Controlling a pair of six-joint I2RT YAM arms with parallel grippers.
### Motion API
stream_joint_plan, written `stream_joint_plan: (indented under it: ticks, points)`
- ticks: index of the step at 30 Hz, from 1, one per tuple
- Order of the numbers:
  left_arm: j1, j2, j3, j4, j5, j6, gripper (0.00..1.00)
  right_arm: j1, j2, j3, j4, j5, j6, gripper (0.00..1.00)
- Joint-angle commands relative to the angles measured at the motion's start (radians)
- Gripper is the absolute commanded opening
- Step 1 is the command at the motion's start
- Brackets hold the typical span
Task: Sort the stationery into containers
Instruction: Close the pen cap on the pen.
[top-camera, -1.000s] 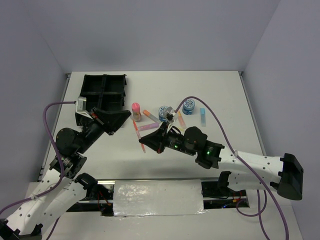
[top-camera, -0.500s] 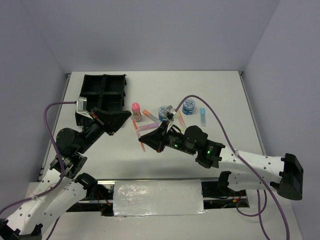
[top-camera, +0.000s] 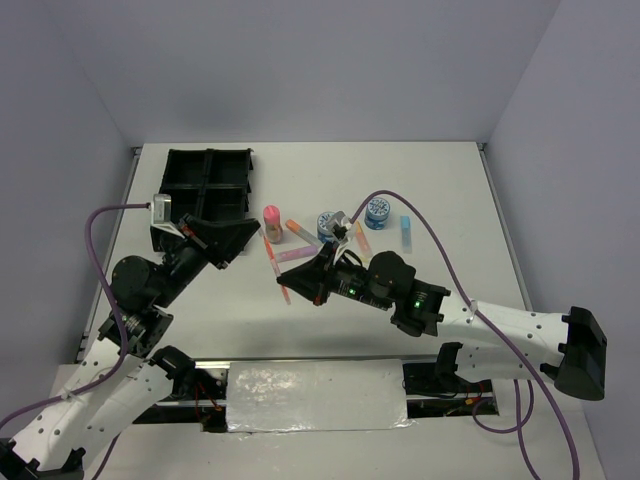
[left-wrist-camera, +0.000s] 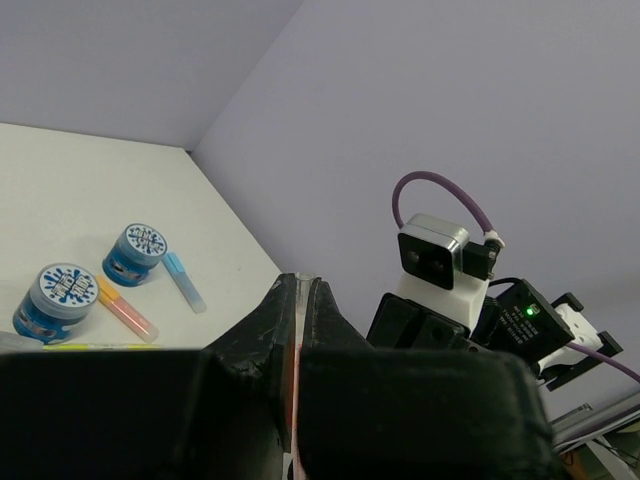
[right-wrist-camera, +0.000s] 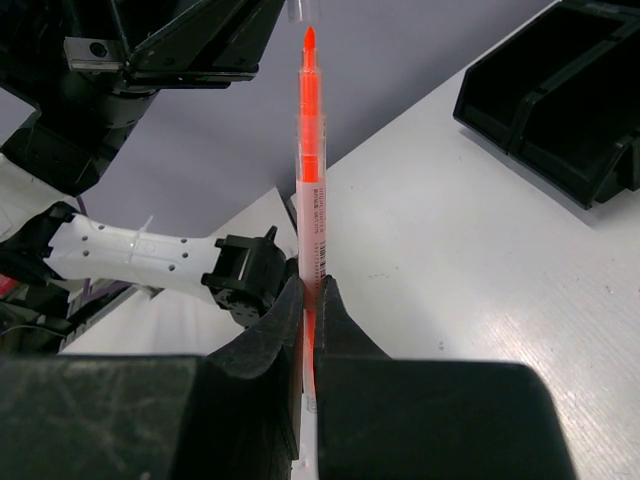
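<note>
My right gripper (right-wrist-camera: 308, 282) is shut on a thin orange pen (right-wrist-camera: 310, 150) held above the table, its bare tip pointing at my left gripper (top-camera: 262, 232). My left gripper (left-wrist-camera: 298, 280) is shut on a small clear pen cap (left-wrist-camera: 298, 287), just off the pen's tip (right-wrist-camera: 308, 38). In the top view the pen (top-camera: 277, 270) spans the gap between both grippers. Two blue-patterned tins (top-camera: 329, 224) (top-camera: 377, 211), a pink-capped tube (top-camera: 272, 222) and short pastel markers (top-camera: 297, 254) (top-camera: 406, 230) lie on the table. The black divided tray (top-camera: 205, 185) sits far left.
White table edges run along the left and right walls. The right arm's purple cable (top-camera: 400, 200) loops over the tins. An orange marker (left-wrist-camera: 125, 308) and a light-blue marker (left-wrist-camera: 183, 280) lie beside the tins (left-wrist-camera: 65, 295).
</note>
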Motion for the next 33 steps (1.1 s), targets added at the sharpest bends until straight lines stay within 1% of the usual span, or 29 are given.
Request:
stream_joint_plan:
  ticks: [1,22,33]
  points:
    - [-0.002,-0.008,0.041,0.022,-0.023,0.031,0.0,0.005,0.005,0.013,0.055,-0.01,0.0,0.0]
    - [-0.002,-0.003,0.018,0.045,0.019,0.007,0.0,0.005,0.028,0.027,0.049,-0.004,-0.006,0.0]
    - [-0.002,-0.011,0.01,0.031,-0.004,0.022,0.0,0.005,0.02,0.03,0.042,0.0,-0.011,0.0]
